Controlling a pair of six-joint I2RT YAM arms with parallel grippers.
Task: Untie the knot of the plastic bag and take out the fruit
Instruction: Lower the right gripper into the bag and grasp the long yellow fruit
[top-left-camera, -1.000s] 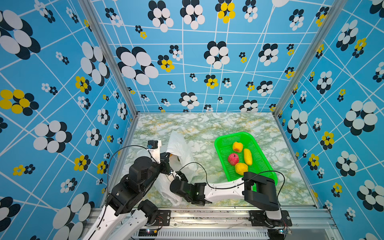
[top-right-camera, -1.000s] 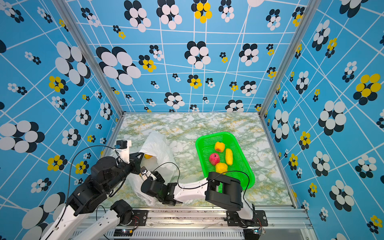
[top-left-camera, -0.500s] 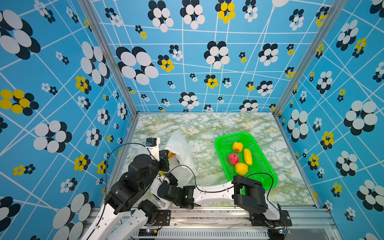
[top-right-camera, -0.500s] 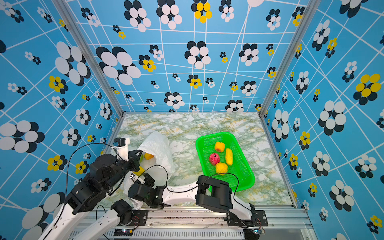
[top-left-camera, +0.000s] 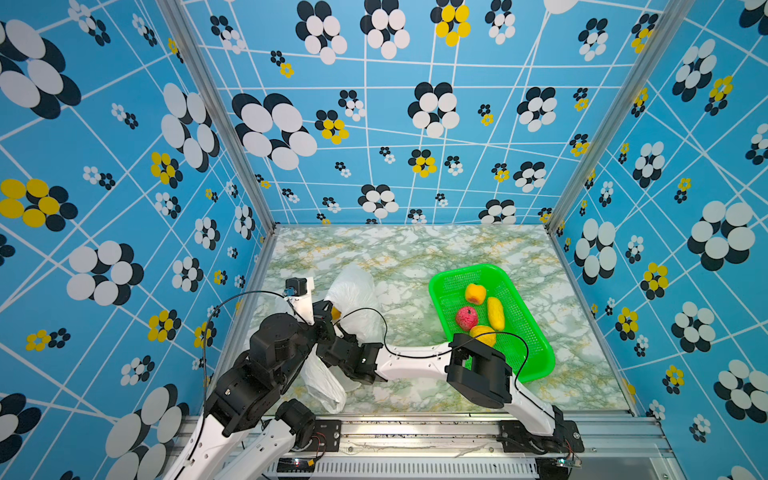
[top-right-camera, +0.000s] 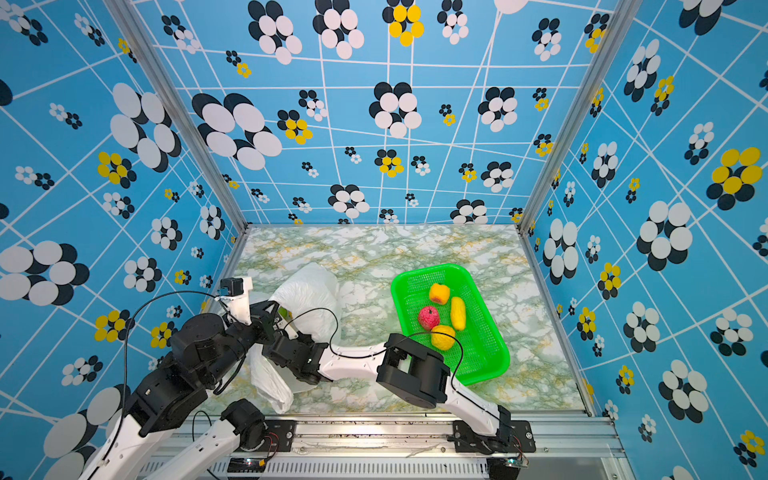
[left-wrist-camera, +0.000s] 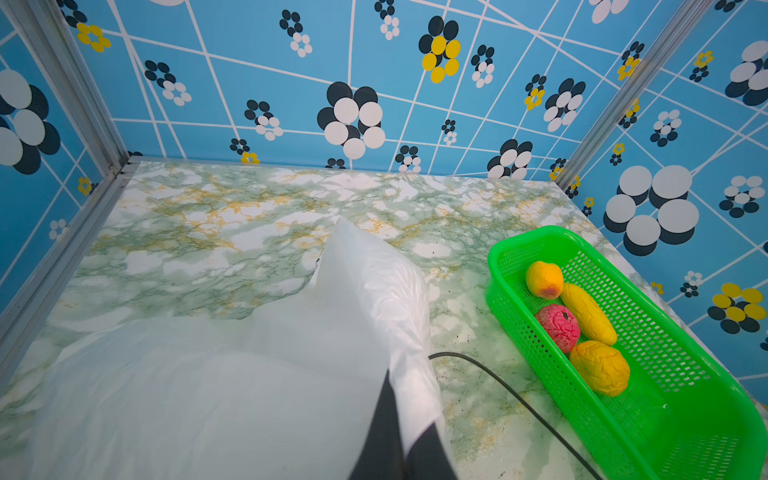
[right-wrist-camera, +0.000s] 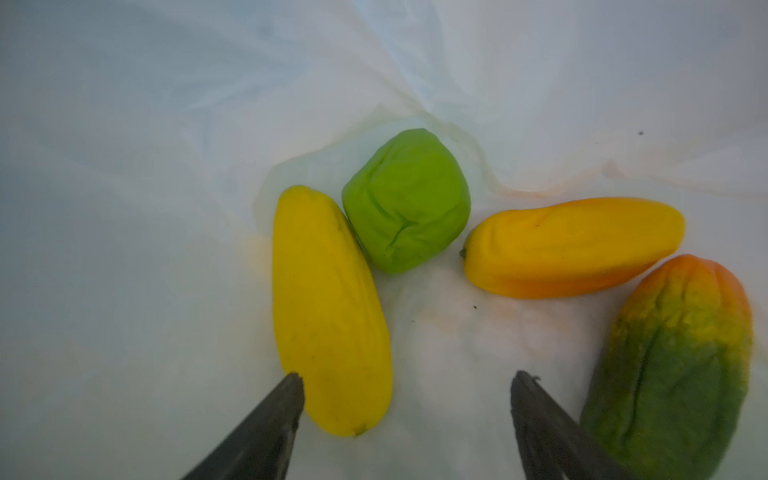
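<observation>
The white plastic bag (top-left-camera: 353, 291) lies at the left of the marble table, its mouth lifted toward the arms. My left gripper (left-wrist-camera: 409, 415) is shut on a fold of the bag's rim. My right gripper (right-wrist-camera: 409, 380) is open inside the bag, jaws wide apart and holding nothing. Fruit lies before it: a long yellow one (right-wrist-camera: 328, 307) touching one fingertip, a round green one (right-wrist-camera: 407, 203), a long orange one (right-wrist-camera: 573, 245) and an orange-green one (right-wrist-camera: 681, 365) beside the other finger. The knot is out of view.
A green mesh basket (top-left-camera: 536, 370) stands right of the bag with a red fruit (top-left-camera: 466, 318), a long yellow one (top-left-camera: 496, 312) and two orange ones. The right arm's black cable (left-wrist-camera: 498, 386) crosses the table between bag and basket. Blue patterned walls enclose three sides.
The right arm has swung left and pushed its gripper into the bag's mouth, its jaws standing wider. The left gripper has kept its hold on the bag, nearly still.
</observation>
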